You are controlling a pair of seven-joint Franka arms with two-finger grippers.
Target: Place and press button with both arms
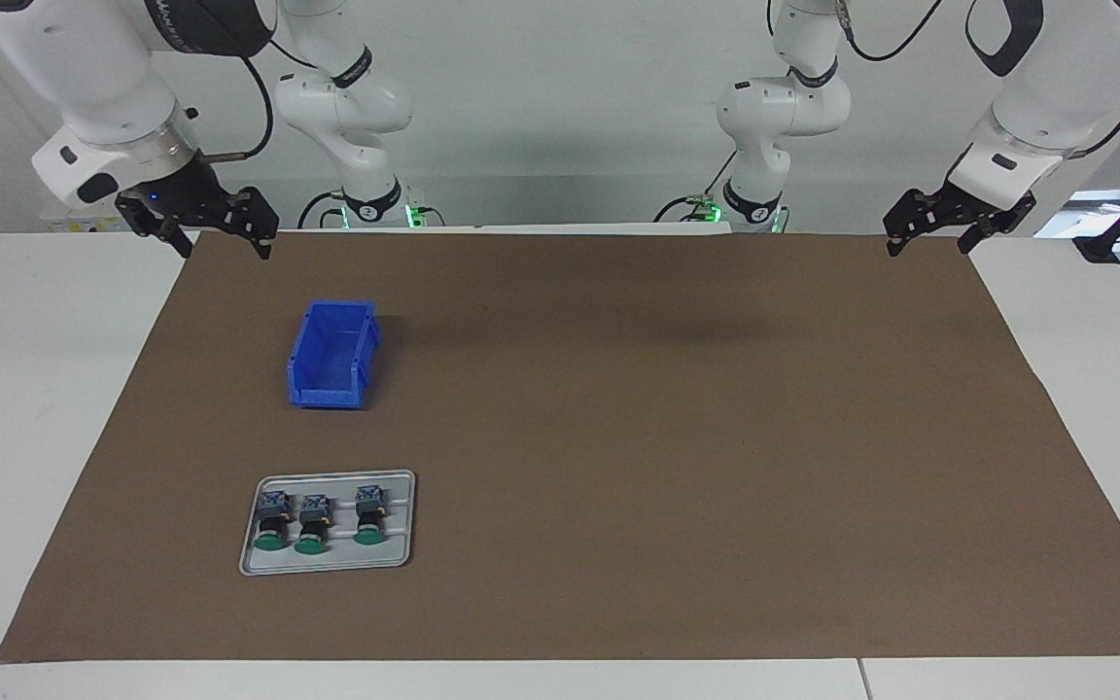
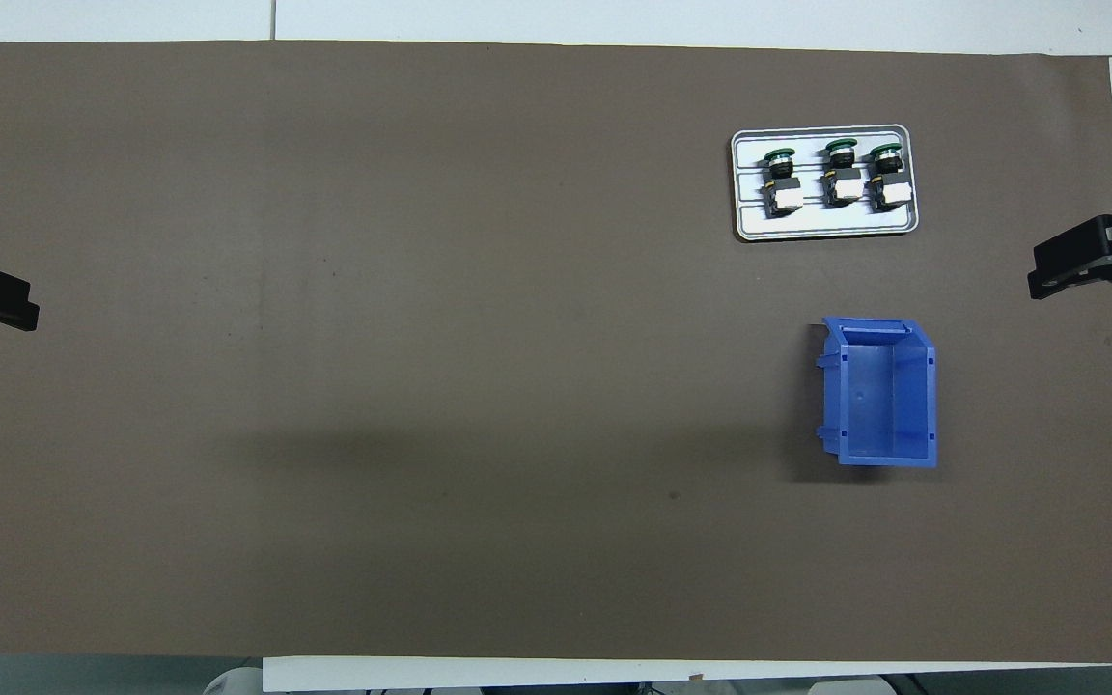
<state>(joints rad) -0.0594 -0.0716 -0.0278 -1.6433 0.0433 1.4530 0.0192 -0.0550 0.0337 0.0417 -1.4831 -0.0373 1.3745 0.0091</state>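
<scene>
Three green-capped buttons [image 1: 273,520] [image 1: 312,523] [image 1: 369,515] are lying side by side on a grey tray [image 1: 327,564] toward the right arm's end of the brown mat [image 1: 667,437], caps pointing away from the robots. A blue bin [image 1: 332,355] is sitting empty on the mat, nearer to the robots than the tray. The right gripper [image 1: 220,241] and left gripper [image 1: 929,238] are hanging over the mat's right and left ends, each with jaws standing apart, holding nothing.

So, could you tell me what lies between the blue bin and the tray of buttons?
Only bare brown mat lies between blue bin and tray, clearest overhead.
</scene>
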